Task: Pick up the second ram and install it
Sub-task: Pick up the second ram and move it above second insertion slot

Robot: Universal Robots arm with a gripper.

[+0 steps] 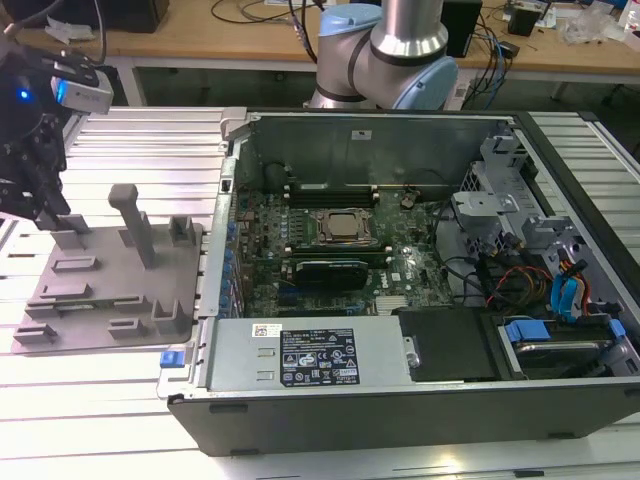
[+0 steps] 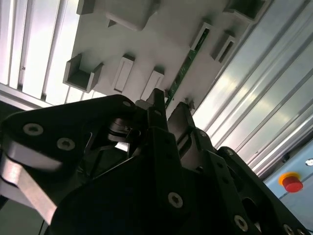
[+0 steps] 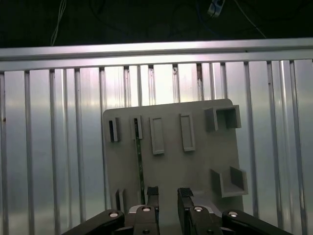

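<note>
While hand (image 3: 167,192) hangs spread above grey plate (image 3: 215,156) | second ram (image 3: 140,164) edge-up beside it | bare slats (image 3: 39,147) around

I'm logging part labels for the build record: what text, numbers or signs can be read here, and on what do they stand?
No text is readable.
Black label on the power supply: white print and marks, too small to read.
White sticker beside it: too small to read.
Grey plate and second ram: no print visible.
Red button: no lettering visible.
</note>
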